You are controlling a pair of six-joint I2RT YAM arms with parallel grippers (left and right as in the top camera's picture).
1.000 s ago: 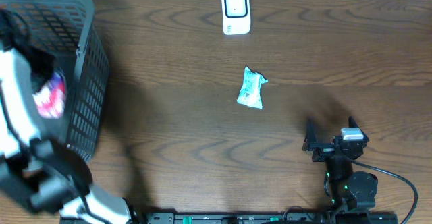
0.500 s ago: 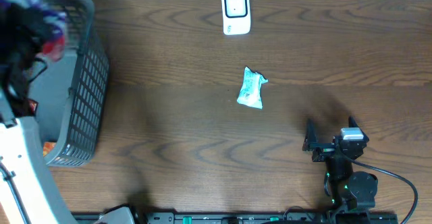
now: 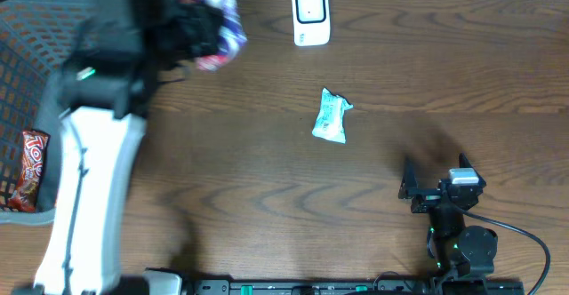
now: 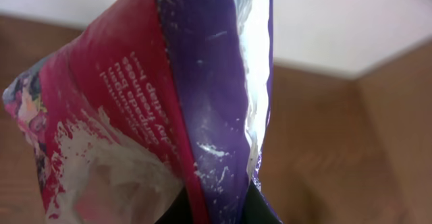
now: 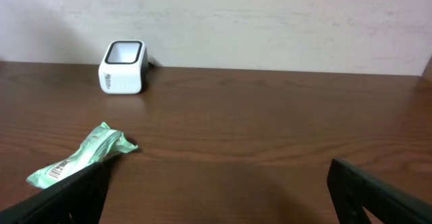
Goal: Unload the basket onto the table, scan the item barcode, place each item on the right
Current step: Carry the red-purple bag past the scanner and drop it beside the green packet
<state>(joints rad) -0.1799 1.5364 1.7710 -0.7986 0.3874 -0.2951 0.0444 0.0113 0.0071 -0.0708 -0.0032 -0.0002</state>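
On the dark wood-grain table (image 3: 222, 179), a white scanner (image 3: 310, 15) stands near a pale wall (image 5: 270, 15).

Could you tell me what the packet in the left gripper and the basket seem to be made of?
Packet: likely glossy plastic film; it creases sharply and catches light. Basket: probably matte dark plastic, going by its moulded open grid, though coated wire is possible.

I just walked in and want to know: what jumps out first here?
The left gripper holds a shiny red-and-purple crinkly packet at the far edge of the brown wooden table, left of the small white box-shaped scanner. A pale green plastic packet lies alone mid-table.
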